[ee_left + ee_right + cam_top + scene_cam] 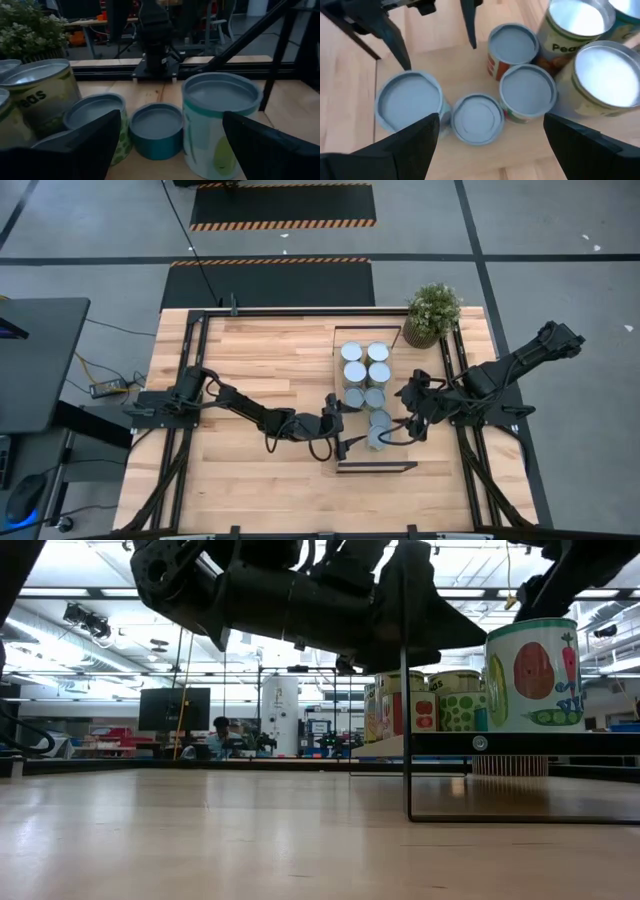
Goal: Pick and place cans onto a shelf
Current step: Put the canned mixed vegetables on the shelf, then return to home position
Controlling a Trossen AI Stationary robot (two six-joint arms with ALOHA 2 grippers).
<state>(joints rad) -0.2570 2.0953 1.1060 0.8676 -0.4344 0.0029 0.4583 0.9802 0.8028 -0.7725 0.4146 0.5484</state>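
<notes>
Centre-right in the high view, smooth cylindrical cans (364, 370) with matte silvery-blue round lids stand on the light-wood, black-framed shelf (337, 345). The left gripper (343, 432) and right gripper (411, 418), both wide and empty, flank several cans (379, 438).

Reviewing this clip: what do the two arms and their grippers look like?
Both arms are dark, near-black jointed links with black cables looping alongside them. The left gripper and right gripper each end in two dark, flat, wedge-shaped fingers, matte and unmarked. No coloured markings or labels show on either arm.
</notes>
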